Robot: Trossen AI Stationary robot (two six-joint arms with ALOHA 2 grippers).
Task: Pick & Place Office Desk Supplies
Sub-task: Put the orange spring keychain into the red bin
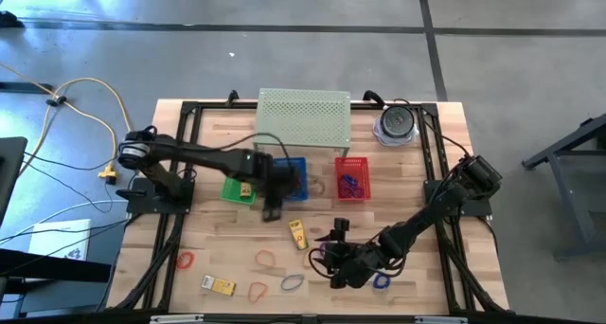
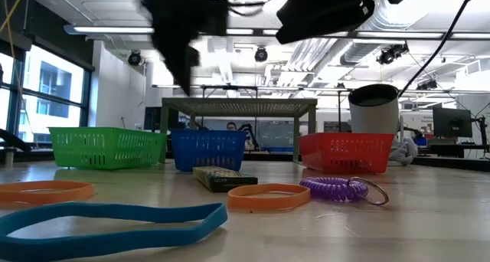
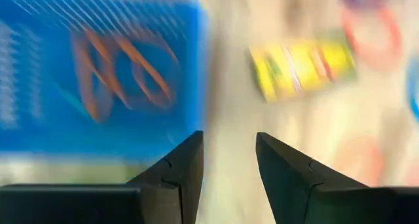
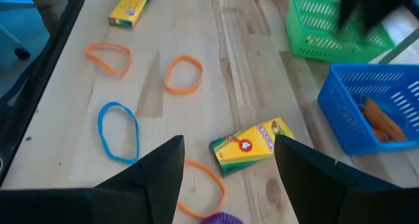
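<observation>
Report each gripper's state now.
Left gripper: open, holding nothing, by the blue basket.
Right gripper: open, empty, above the crayon box.

A rubber band lies between the blue basket (image 1: 292,175) and red basket (image 1: 351,177).

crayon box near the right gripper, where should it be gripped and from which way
Grip the crayon box across its short width, near the middle, coming straight down from above. It lies flat on the table with its broad face up, so only the two long edges offer parallel sides narrow enough for the fingers. The right gripper stands open just short of it; turning the wrist square to the box's slant would likely help.
</observation>
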